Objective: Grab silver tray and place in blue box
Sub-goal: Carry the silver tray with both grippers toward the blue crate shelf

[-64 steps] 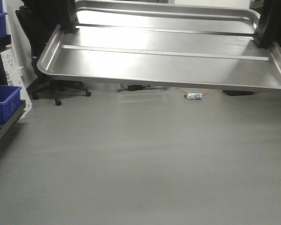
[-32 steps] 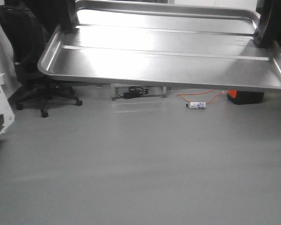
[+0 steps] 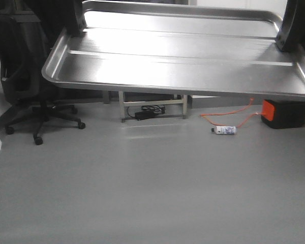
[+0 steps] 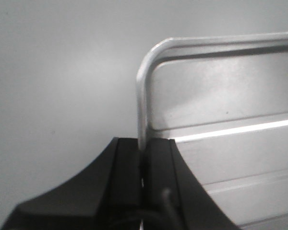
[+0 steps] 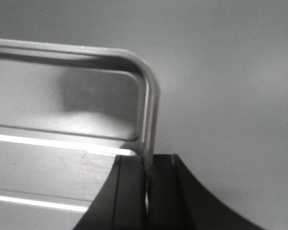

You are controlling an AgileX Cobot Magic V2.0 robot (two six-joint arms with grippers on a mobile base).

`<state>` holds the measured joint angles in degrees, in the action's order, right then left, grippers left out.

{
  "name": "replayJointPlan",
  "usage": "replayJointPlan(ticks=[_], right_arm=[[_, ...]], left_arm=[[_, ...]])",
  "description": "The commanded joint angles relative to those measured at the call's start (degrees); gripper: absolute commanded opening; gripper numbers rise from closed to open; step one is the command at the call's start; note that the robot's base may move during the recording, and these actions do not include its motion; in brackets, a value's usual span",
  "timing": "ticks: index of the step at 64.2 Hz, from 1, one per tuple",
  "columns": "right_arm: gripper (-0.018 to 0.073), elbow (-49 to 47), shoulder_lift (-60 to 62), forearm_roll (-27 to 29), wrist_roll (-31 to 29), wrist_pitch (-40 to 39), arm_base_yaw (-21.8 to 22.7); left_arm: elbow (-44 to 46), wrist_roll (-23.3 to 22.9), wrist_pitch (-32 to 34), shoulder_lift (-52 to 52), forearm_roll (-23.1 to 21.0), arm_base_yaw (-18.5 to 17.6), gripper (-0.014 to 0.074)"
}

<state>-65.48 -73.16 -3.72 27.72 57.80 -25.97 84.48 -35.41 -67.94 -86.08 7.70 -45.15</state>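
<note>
**Item 1, silver tray** [image 3: 178, 66]. Shiny, shallow and rectangular, with rounded corners, a rolled rim and two long raised ridges along its floor. It is carried in the air, clear of the grey floor [image 3: 152, 193], and spans the 12 o'clock part of the front view from the 10 to the 2 o'clock side. The near long edge dips slightly towards the camera, so the inside shows.

**Item 2, left end effector** [image 4: 143, 165]. Black and narrowed down. Its two fingers [image 4: 127, 167] are pinched onto the rolled rim of the tray's left short side, just below the rounded corner.

**Item 3, right end effector** [image 5: 146, 179]. Black, likewise narrowed and clamped on the rim of the right short side, near that corner.

**Item 4, surroundings in the front view.**
- A black office chair [image 3: 25, 86] on castors stands at 9 o'clock.
- A pale metal frame [image 3: 152, 104] stands on the floor under the tray, slightly left of centre.
- A black power adapter [image 3: 145, 114] with cord lies between the frame's legs.
- An orange cable [image 3: 229, 116] trails over the floor at 3 o'clock.
- A small white bottle [image 3: 224, 130] lies on its side just beside the cable.
- A black box with an orange face [image 3: 285, 113] sits at the far 3 o'clock edge.
</note>
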Motion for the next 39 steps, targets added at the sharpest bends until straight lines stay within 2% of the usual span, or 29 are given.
replayJointPlan(ticks=[1, 39], right_arm=[[0.0059, -1.90, 1.72, -4.66, -0.31, -0.69, 0.50], [0.0059, -1.90, 1.72, -4.66, -0.31, -0.65, 0.50]], left_arm=[[1.28, 0.47, -6.41, 1.96, 3.45, 0.14, -0.0105], [1.28, 0.47, -6.18, 1.86, 3.35, 0.14, -0.0105]])
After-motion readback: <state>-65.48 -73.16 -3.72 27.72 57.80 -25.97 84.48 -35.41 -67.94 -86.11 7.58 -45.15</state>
